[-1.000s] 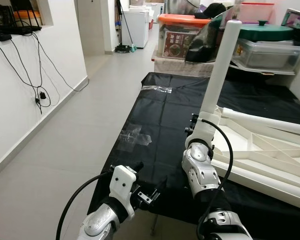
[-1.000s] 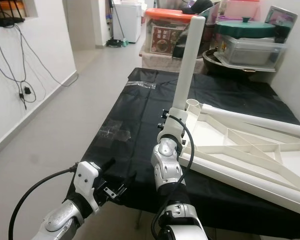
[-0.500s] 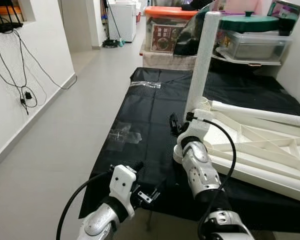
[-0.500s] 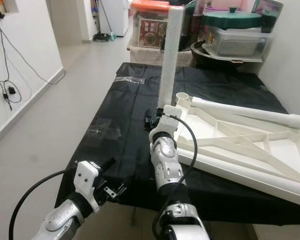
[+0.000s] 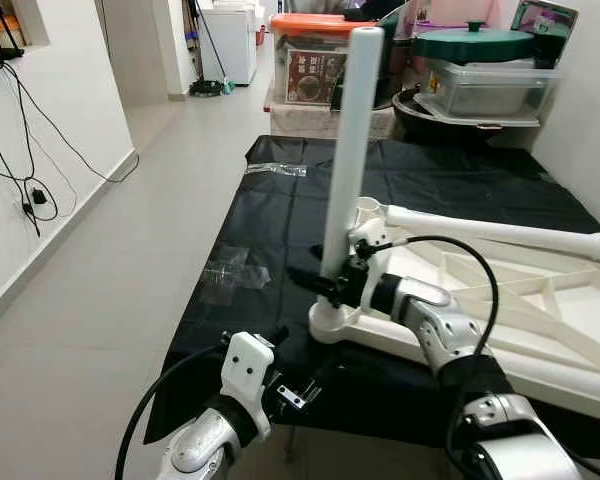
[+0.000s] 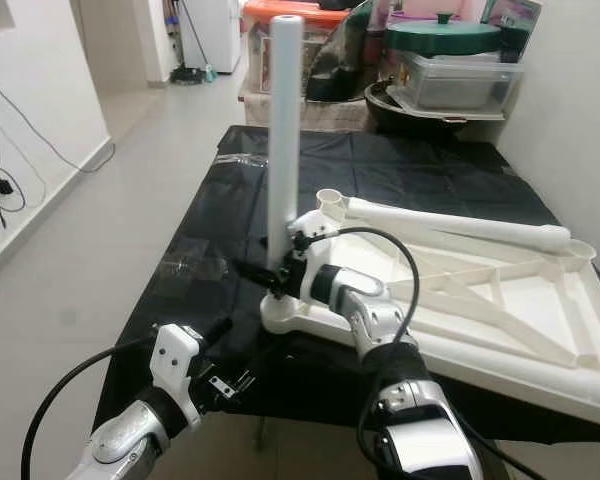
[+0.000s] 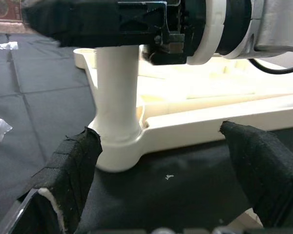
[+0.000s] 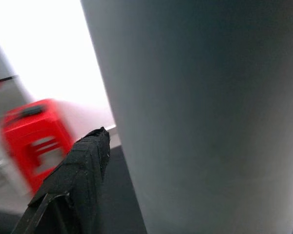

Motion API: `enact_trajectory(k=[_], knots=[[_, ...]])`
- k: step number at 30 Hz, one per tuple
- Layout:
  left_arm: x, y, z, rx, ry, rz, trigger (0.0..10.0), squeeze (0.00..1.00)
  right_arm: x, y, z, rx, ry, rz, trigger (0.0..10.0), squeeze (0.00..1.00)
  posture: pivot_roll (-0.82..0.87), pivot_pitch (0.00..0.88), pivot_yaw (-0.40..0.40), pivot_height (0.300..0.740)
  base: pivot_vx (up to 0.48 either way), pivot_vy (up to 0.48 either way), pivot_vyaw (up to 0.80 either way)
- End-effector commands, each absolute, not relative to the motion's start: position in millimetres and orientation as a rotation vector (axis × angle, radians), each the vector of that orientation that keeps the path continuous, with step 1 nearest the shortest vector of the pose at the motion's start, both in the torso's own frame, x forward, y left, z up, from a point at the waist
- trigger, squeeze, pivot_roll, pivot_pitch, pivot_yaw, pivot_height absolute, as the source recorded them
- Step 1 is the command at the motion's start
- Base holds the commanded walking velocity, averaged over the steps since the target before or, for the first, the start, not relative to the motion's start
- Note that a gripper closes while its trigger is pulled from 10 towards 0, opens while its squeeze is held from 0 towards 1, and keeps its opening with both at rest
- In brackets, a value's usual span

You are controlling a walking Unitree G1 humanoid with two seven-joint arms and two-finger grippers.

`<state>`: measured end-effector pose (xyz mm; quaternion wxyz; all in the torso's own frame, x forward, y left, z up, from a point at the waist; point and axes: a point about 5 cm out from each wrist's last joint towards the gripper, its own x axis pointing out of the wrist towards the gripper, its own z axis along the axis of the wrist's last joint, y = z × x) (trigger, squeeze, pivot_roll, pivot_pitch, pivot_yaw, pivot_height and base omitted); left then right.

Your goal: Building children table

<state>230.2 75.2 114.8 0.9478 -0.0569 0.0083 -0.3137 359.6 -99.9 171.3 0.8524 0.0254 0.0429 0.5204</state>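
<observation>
At lower left of the head view your left gripper (image 5: 298, 388) hangs with fingers spread wide, holding nothing. Centre frame, your right gripper (image 5: 325, 284) is open around the upright white table leg (image 5: 346, 170), which stands in the corner socket of the overturned white tabletop (image 5: 540, 310) lying on the black sheet (image 5: 280, 220) at right.

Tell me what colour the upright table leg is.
White; the upright table leg shows best in the left eye view, with the right gripper at its base.
</observation>
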Motion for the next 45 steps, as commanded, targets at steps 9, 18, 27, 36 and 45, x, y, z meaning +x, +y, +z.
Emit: enact_trajectory(k=[9,18,27,36,45], knots=[[227,75,113,-0.126,0.026,-0.636,10.0,0.0,352,-70,172,-0.064,0.125,1.376,0.0,0.0,0.09,0.0,-0.054,0.74,0.0,0.0,0.0],[228,74,114,-0.128,0.025,-0.633,10.0,0.0,366,-73,166,-0.025,0.086,1.083,0.0,0.0,0.08,0.0,-0.048,0.74,0.0,0.0,0.0],[229,76,113,-0.128,0.027,-0.639,10.0,0.0,388,-137,154,0.067,0.078,-0.057,0.0,0.0,0.07,0.003,-0.033,0.74,0.0,0.0,0.0],[230,76,113,-0.122,0.029,-0.64,10.0,0.0,359,-134,139,0.228,0.125,-0.453,0.0,0.0,0.07,0.003,-0.03,0.74,0.0,0.0,0.0],[232,75,113,-0.122,0.028,-0.642,10.0,0.0,368,-106,157,0.267,-0.005,-0.211,10.0,1.0,0.05,0.015,-0.025,0.74,0.0,0.0,0.0]])
